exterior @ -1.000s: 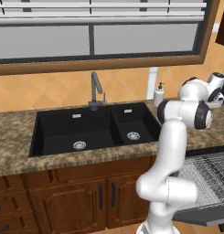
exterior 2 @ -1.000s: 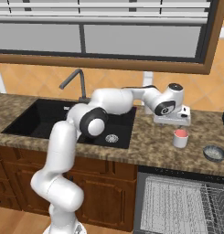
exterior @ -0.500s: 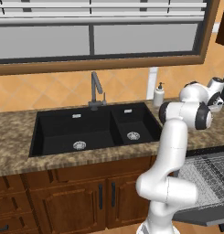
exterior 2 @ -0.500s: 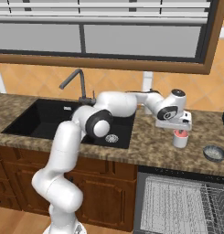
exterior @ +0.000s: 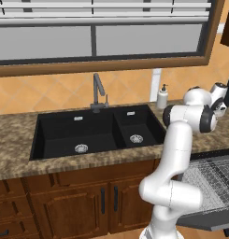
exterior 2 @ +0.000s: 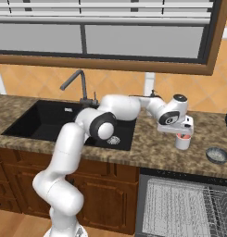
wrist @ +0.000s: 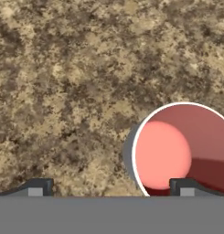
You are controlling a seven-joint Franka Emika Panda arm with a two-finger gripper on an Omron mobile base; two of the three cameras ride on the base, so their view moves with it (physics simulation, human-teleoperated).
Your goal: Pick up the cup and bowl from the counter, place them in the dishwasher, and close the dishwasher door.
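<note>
Gripper (wrist: pixel 109 187) dropped lower over cup (exterior 2: pixel 182 141) vs 1 s ago; fingers spread, nothing held, one tip inside rim. Cup on counter (exterior 2: pixel 147 148), right-center of right base view. Grasp prob next.

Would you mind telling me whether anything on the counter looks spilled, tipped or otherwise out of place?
Nothing stands out. The cup stands upright on the counter beneath the gripper, its red inside empty in the hand view. The bowl sits right way up to its right, above the open dishwasher.
</note>
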